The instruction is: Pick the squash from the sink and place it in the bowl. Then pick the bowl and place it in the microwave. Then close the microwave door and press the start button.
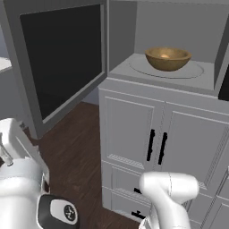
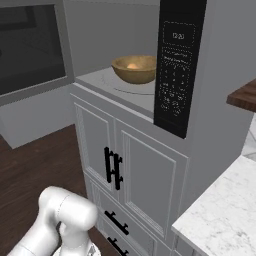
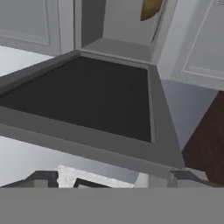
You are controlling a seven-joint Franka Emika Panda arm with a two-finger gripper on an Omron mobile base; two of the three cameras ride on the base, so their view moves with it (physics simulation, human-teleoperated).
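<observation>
The microwave stands open, and the wooden bowl rests on its pale turntable. In the right base view a small orange squash shows inside the bowl. The microwave door is swung wide to the left, its dark window facing the room. My gripper is open with nothing between its fingertips. It sits close in front of the microwave door, whose dark glass spreads ahead of it. An edge of the bowl peeks in at the top of the hand view. The sink is out of view.
The black control panel runs down the microwave's right side. Grey cabinet doors with black handles stand below it. A marble counter lies at the lower right, and dark wooden floor lies under the open door.
</observation>
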